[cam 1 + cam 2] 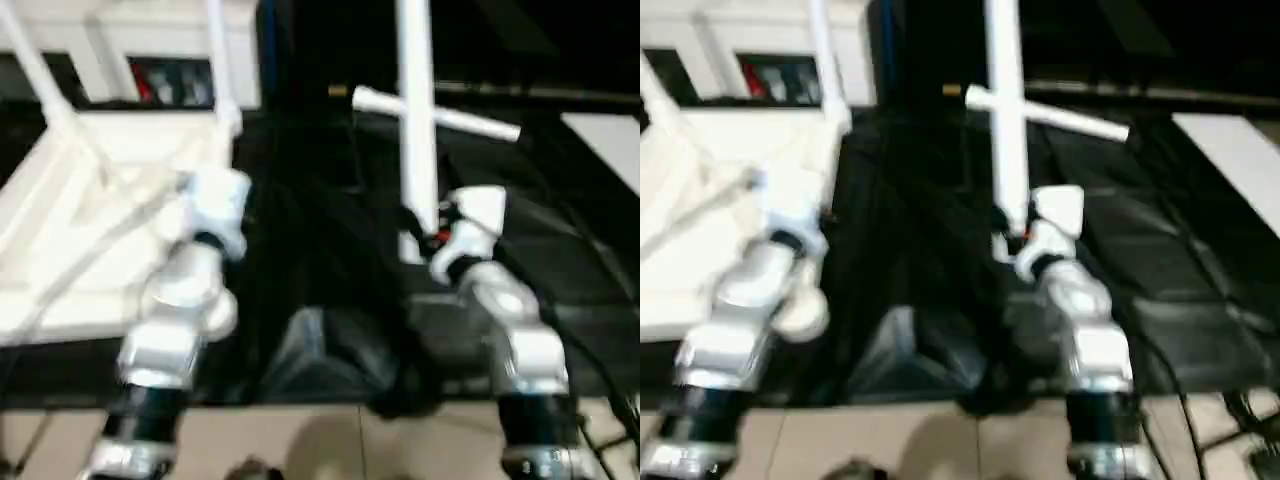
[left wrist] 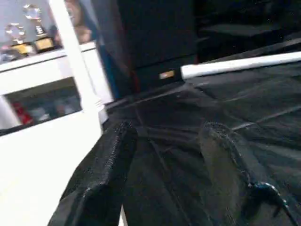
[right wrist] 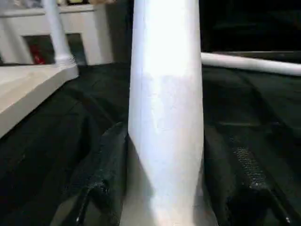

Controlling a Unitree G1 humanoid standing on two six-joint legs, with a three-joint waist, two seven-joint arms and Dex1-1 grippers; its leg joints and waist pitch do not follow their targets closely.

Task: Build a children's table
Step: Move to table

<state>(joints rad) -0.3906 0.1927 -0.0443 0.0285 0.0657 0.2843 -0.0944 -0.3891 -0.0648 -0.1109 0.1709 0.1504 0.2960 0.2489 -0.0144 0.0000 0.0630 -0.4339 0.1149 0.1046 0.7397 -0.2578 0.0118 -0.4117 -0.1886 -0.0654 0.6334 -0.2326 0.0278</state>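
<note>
Nearest, two silver forearms reach forward over a black mat (image 1: 330,300) spread on a work table.

The right gripper (image 3: 164,188) is clenched around a white leg (image 1: 417,120), one black finger (image 3: 110,169) on each side of the tube. The leg stands nearly upright in its hold, thick end low, rising out of the top of the head views. Holding it low and vertical probably readies it to be carried across and pushed down into a socket.

The left gripper (image 2: 164,174) hangs with its fingers apart and nothing between them, at the near right edge of the tabletop (image 1: 70,230). It seems placed there to steady the top.

The tabletop lies upside down on the robot's left, ribbed underside up. Two fitted legs (image 1: 222,60) already rise from its far corners, so roughly half the legs look mounted.

Further back, a spare leg (image 1: 440,115) lies flat across the mat behind the held one, within reach for later.

Farthest, a white cabinet (image 2: 37,89) stands against the wall.
</note>
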